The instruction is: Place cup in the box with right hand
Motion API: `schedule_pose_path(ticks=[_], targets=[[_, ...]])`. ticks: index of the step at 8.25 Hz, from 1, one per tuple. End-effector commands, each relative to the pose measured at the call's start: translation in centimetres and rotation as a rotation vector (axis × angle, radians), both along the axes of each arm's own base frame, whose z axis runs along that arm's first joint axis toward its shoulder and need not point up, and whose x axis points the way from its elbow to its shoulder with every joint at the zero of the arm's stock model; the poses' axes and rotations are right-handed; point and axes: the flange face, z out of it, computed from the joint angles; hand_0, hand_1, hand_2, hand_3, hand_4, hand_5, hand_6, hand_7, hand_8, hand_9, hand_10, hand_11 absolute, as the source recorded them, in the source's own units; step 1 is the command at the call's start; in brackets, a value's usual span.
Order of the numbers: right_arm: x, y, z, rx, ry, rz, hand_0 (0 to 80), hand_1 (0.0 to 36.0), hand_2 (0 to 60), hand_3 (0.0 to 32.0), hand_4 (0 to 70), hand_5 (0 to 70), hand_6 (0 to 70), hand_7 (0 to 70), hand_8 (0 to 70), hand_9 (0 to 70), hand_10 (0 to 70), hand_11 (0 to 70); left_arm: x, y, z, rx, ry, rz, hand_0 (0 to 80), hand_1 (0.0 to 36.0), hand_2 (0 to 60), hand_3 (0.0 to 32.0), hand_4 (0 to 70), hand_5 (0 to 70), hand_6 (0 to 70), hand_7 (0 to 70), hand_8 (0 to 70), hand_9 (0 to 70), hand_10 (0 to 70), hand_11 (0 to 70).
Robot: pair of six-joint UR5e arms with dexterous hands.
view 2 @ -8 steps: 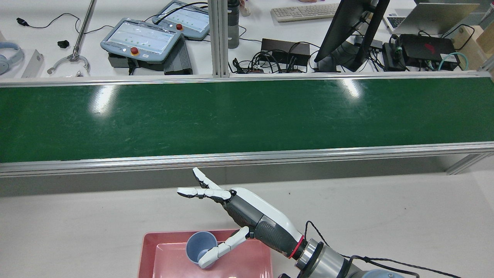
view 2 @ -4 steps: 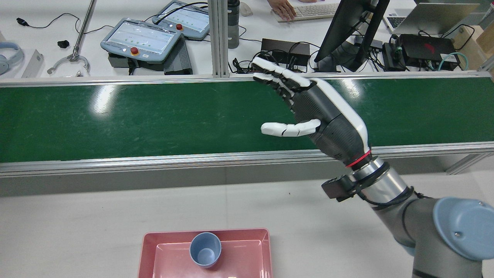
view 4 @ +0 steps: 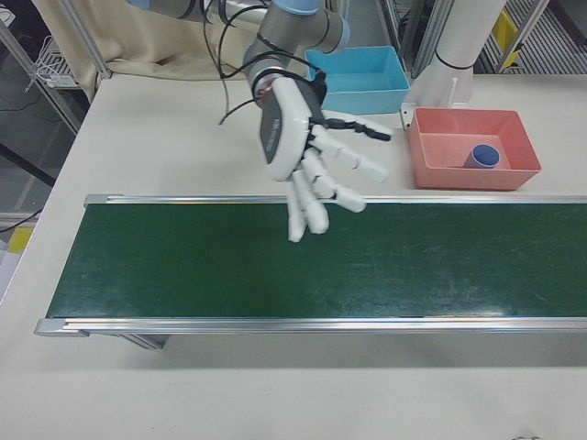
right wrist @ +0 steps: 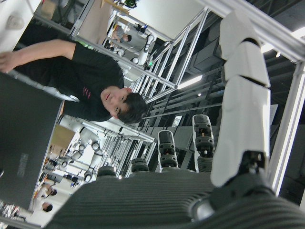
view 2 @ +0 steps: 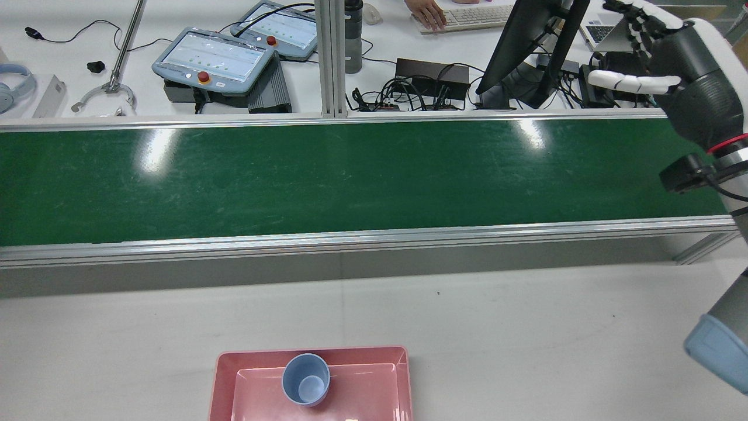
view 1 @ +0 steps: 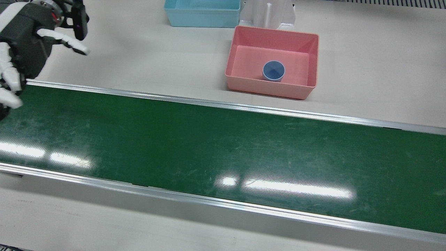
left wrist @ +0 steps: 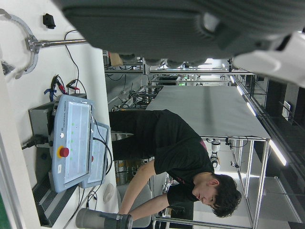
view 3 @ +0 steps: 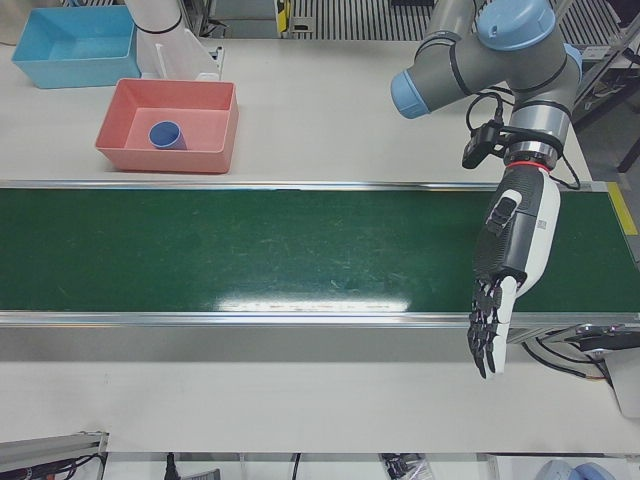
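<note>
Cup [view 2: 305,379] upright in box [view 2: 225,377] | right robot hand [view 2: 672,64] released it, now withdrawn high, fingers spread, empty | left robot hand [view 3: 510,262] idle, fingers straight, empty | placement looks done

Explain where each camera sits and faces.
Front view: overhead, looking down; right hand at corner.
Rear view: high behind robot, facing forward; right hand.
Left-front view: opposite robot, facing it; left hand.
Right-front view: same side; right hand.
Left hand view: on that hand, facing a person; its palm.
Right hand view: likewise; its fingers.
Front and rear share the cup in the pink box.
</note>
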Motion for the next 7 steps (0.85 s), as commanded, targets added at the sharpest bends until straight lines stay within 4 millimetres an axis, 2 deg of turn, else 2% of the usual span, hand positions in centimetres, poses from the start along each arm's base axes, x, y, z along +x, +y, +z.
schedule_pose_path(ticks=[1, 2, 3, 4, 5, 7], targets=[[7.8, -1.1, 10.0, -0.176, 0.071, 0.079, 56.0, 30.5, 19.1, 0.0, 0.0, 7.6, 1.7, 0.1, 0.0, 0.0, 0.0, 0.0, 0.0, 0.0, 0.0, -0.001, 0.0, 0.001, 0.0, 0.0, 0.0, 0.0, 0.0, 0.0, 0.0, 0.0, 0.0, 0.0, 0.0, 0.0], [7.5, -1.7, 12.4, -0.195, 0.027, 0.065, 55.8, 31.3, 22.7, 0.0, 0.0, 7.7, 0.3, 0.0, 0.0, 0.0, 0.0, 0.0, 0.0, 0.0, 0.0, -0.001, 0.0, 0.001, 0.0, 0.0, 0.0, 0.0, 0.0, 0.0, 0.0, 0.0, 0.0, 0.0, 0.0, 0.0], [7.4, -1.8, 12.8, -0.202, 0.009, 0.06, 56.6, 31.6, 21.1, 0.0, 0.0, 7.7, 0.0, 0.0, 0.0, 0.0, 0.0, 0.0, 0.1, 0.0, 0.0, -0.001, 0.0, 0.002, 0.0, 0.0, 0.0, 0.0, 0.0, 0.0, 0.0, 0.0, 0.0, 0.0, 0.0, 0.0], [7.4, -1.7, 13.4, -0.217, -0.012, 0.052, 56.3, 29.5, 13.6, 0.0, 0.0, 7.3, 0.0, 0.0, 0.0, 0.0, 0.0, 0.0, 0.0, 0.0, 0.0, -0.001, 0.0, 0.001, 0.0, 0.0, 0.0, 0.0, 0.0, 0.0, 0.0, 0.0, 0.0, 0.0, 0.0, 0.0], [7.4, -1.6, 14.2, -0.231, -0.005, 0.049, 55.6, 29.0, 13.6, 0.0, 0.0, 7.0, 0.0, 0.0, 0.0, 0.0, 0.0, 0.0, 0.0, 0.0, 0.0, -0.001, 0.0, 0.001, 0.0, 0.0, 0.0, 0.0, 0.0, 0.0, 0.0, 0.0, 0.0, 0.0, 0.0, 0.0], [7.3, -1.7, 14.5, -0.237, -0.002, 0.046, 55.5, 29.6, 15.8, 0.0, 0.0, 7.0, 0.0, 0.0, 0.0, 0.0, 0.0, 0.0, 0.0, 0.0, 0.0, -0.001, 0.0, 0.001, 0.0, 0.0, 0.0, 0.0, 0.0, 0.0, 0.0, 0.0, 0.0, 0.0, 0.0, 0.0]])
